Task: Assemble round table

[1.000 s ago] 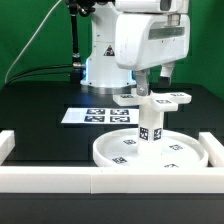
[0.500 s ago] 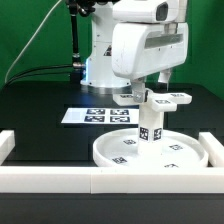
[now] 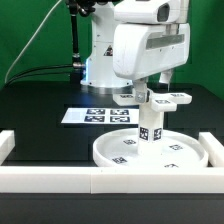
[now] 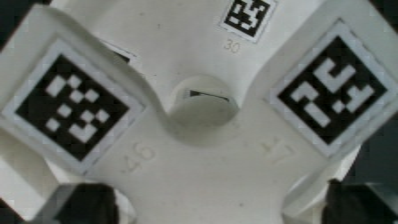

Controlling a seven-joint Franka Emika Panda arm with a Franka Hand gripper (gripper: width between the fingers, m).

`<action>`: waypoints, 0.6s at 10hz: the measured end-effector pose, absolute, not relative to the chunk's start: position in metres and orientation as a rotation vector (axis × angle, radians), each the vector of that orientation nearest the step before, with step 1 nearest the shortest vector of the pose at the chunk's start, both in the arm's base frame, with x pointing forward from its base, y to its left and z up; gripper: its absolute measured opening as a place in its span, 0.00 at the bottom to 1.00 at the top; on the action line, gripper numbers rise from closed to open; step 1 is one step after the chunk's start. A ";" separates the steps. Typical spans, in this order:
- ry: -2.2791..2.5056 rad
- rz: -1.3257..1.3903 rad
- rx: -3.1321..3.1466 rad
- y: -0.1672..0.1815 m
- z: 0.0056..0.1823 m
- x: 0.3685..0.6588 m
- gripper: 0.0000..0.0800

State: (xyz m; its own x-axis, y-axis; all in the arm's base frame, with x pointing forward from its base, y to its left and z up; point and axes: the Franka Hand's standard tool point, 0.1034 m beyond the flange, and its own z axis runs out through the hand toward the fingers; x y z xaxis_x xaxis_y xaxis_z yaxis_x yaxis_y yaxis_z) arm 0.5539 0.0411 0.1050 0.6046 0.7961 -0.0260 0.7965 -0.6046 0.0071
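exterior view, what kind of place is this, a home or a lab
Most likely a robotics lab bench: a robot arm works over a black table edged with white rails, beside a marker board, and the white kit disc carries tracking tags.

My white disc (image 3: 150, 152) flat on the table, rimmed, tags on its face, post (image 3: 147, 122) upright at its middle with tags on its sides, cross (image 3: 160, 98) level atop the post, tags (image 4: 71, 98) on its arms
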 end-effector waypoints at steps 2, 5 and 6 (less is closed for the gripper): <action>1.356 -0.031 2.813 0.040 0.105 0.554 0.54; 1.010 -0.026 2.954 0.040 0.105 0.554 0.54; 0.803 -0.023 3.027 0.038 0.105 0.554 0.54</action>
State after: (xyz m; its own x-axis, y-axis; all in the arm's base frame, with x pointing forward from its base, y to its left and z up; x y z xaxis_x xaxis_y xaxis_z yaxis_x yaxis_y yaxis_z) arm 0.5541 0.0385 0.1052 0.8685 0.4954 -0.0167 0.4955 -0.8686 0.0059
